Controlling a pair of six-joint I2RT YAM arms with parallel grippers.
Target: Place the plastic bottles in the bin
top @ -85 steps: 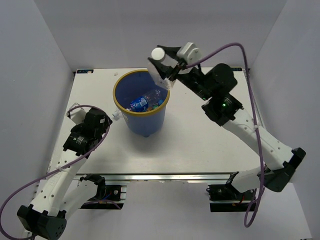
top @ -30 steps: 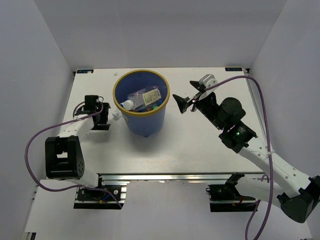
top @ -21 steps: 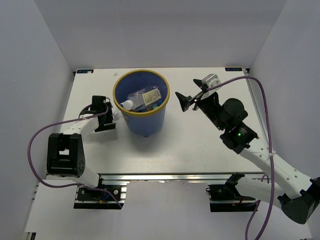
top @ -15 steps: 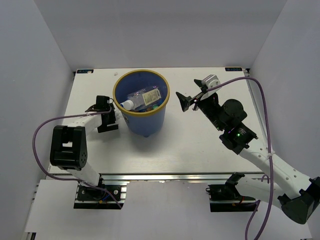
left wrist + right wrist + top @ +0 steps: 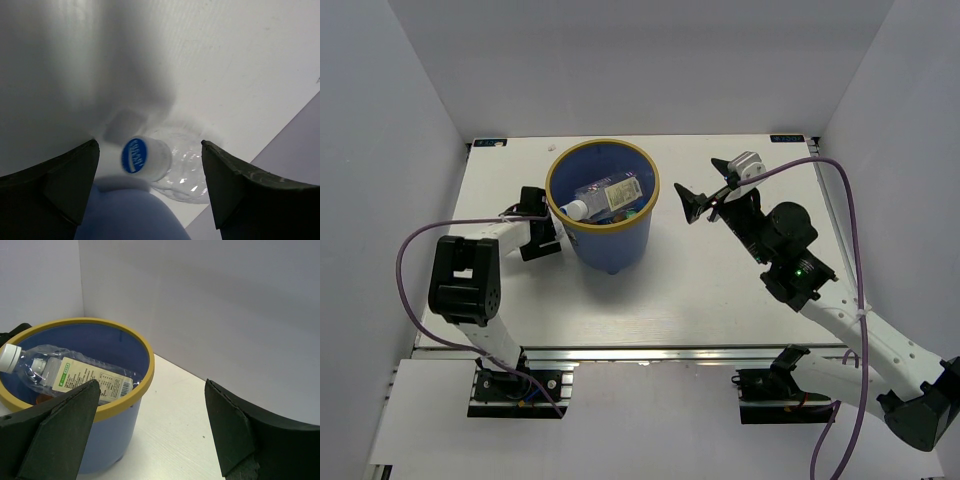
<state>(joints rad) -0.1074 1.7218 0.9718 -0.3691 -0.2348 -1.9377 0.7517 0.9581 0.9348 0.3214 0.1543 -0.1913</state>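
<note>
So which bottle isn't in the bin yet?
The clear blue-capped bottle on the table between the left gripper's jaws; the pale-labelled bottle is inside the bin.

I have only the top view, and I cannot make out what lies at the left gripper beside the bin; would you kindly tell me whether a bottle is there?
Observer: Yes. The left wrist view shows a clear bottle lying on the table between the jaws of the left gripper.
Operator: Thank you. Are the jaws closed on it?
Observer: No, they stand wide open, with a gap on each side of its white cap.
Operator: And does the right gripper hold anything?
Observer: No. In its wrist view the right gripper is open and empty, facing the bin, where a large bottle lies on top.
</note>
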